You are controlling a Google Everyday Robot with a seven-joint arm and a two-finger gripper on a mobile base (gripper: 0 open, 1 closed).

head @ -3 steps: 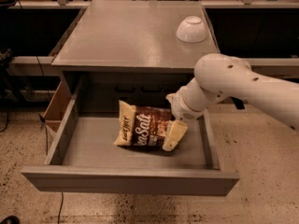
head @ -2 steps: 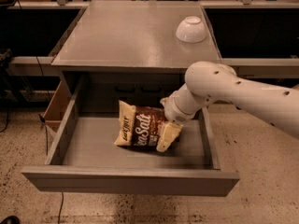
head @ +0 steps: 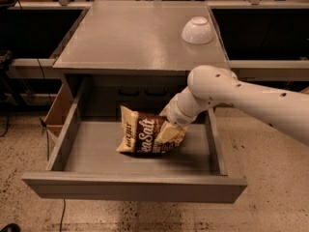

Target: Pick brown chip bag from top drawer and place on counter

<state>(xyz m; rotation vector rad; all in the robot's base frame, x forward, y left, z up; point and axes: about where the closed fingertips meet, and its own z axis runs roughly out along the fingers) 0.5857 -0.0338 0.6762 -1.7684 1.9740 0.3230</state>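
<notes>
Moved: arm (head: 251, 98) has gone to the left in the view since a second ago. The gripper (head: 166, 132) went with it and now lies further over the right end of the bag.
Bag: bag (head: 142, 135) lies on the floor of the drawer (head: 91, 153), about the middle and a little toward the back. It seems to be in nearly the same place and at the same angle as before, so it is not lifted.
Gripper: low inside the drawer, at the right end of the bag and in contact with it, as far as one can see.
Grip: it is closing or clenched on the bag, but I cannot tell which.
Counter: counter (head: 135, 37) is above the drawer. The bag is not on it yet, and a bowl (head: 197, 30) stands near its far right corner in the view.
Meaning: the reach looks almost finished, so the step in hand is probably the grasp.
Next: a firm hold on the crinkled end, then a lift out of the drawer and onto the counter, away from the bowl.
Risk: the bag may slide on the smooth floor or slip out.
</notes>
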